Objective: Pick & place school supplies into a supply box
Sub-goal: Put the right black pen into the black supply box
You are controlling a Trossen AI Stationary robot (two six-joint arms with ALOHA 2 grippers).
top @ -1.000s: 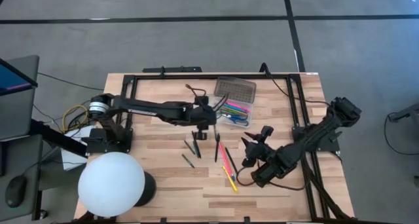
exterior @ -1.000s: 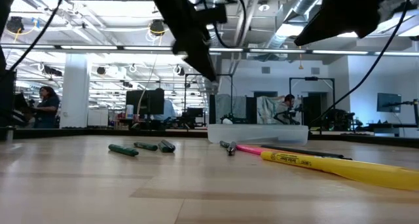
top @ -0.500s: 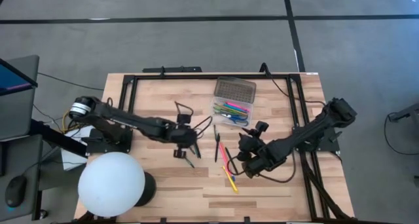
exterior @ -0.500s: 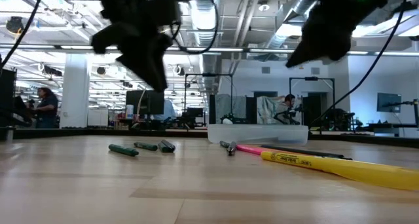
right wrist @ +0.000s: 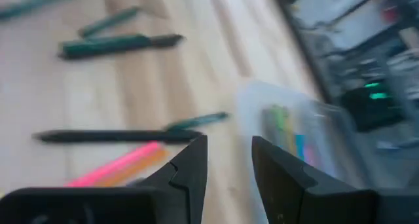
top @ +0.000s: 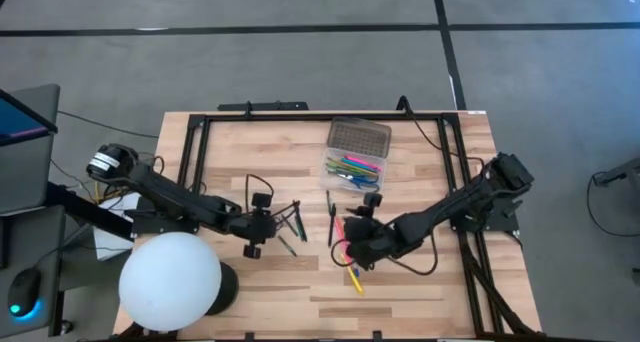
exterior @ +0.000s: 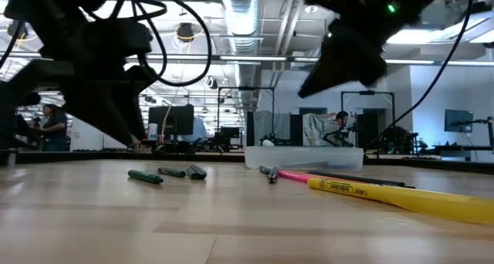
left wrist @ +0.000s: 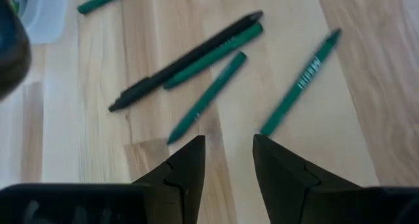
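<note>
The supply box lies open at the table's far middle, several coloured pens in its tray, its dotted lid on the far side. Green pens and a black pen lie loose on the wood at mid-table. Pink, orange and yellow markers lie to their right. My left gripper hovers open just left of the green pens, nothing between its fingers. My right gripper hangs open over the markers, facing the pink marker and the box.
A white globe lamp stands at the near left corner. A black metal frame runs along the far edge and both sides. A yellow marker lies nearest the low camera. People sit in the room beyond the table.
My left gripper has swung away from the supply box toward the table's left and near edge and come down, stopping just left of the green pens. My right gripper has moved toward the table's left, over the markers, sinking a little. The pens have not moved.
</note>
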